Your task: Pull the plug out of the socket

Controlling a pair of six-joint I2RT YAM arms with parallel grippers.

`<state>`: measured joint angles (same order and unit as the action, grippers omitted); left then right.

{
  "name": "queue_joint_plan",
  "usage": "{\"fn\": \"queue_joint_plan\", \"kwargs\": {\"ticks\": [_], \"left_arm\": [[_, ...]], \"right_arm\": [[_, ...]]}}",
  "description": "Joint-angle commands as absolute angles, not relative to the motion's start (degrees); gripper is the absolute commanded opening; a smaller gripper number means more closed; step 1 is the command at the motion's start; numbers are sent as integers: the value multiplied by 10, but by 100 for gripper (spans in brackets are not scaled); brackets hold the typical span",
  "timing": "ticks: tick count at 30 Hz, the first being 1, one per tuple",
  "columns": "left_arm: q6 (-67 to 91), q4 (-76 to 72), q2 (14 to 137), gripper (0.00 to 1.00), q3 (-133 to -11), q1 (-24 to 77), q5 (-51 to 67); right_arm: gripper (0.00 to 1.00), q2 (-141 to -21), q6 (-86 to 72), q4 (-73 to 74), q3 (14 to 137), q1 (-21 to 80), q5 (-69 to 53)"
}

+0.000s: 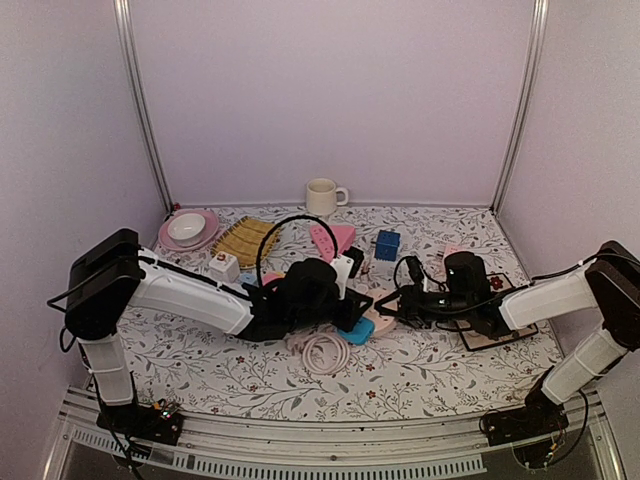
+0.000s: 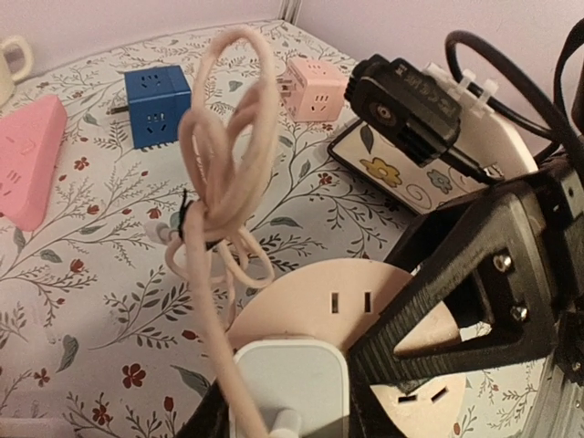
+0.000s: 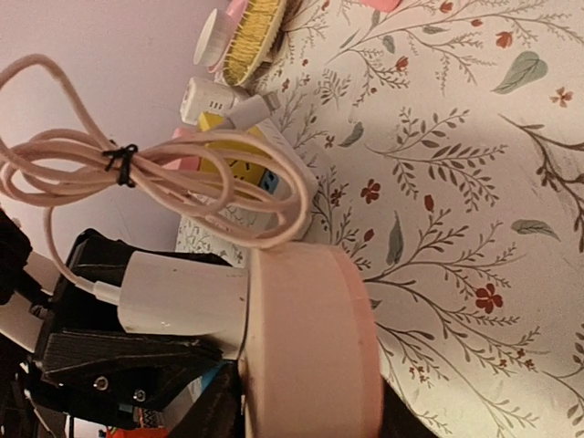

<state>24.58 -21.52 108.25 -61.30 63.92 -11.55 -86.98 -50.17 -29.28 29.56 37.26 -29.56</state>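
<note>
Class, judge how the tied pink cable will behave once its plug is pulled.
Probably floppy: the pink cable hangs in loose loops. Its black tie should keep them bundled. Thin, so likely light, trailing the white plug off the round socket.

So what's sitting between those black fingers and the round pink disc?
A white plug, clamped in the left fingers and pressed against the round pink socket; the right wrist view shows it.

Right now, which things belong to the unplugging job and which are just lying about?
Job: white plug, round pink socket, pink cable.
Lying about: mug, blue cube, pink cube, plate, yellow mat.
</note>
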Motion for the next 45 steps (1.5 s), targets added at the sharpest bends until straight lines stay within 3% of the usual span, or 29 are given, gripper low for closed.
{"fn": "queue_joint_plan", "kwargs": {"ticks": [1,4,6,10,14,21,38,45], "left_arm": [[237,-283,1071,0,-618,648,-126],[235,-284,1071,0,-616,650,-129],[236,-284,1069,18,-613,650,-131],[238,-286,1062,52,-597,650,-136],[236,-284,1051,63,-579,650,-138],[235,-272,1049,63,-564,648,-117],[244,-241,1072,37,-608,642,-70],[242,-227,1079,40,-617,642,-71]], "right_arm": [[30,-876,-526,-324,282,377,-297],[11,-869,-531,-323,277,376,-289],[5,-864,-533,-323,276,376,-285],[4,-853,-536,-320,277,376,-286],[3,-840,-531,-303,281,374,-281],[3,-820,-507,-275,286,369,-274],[3,-788,-436,-204,303,369,-242],[3,-783,-436,-203,305,368,-238]]}}
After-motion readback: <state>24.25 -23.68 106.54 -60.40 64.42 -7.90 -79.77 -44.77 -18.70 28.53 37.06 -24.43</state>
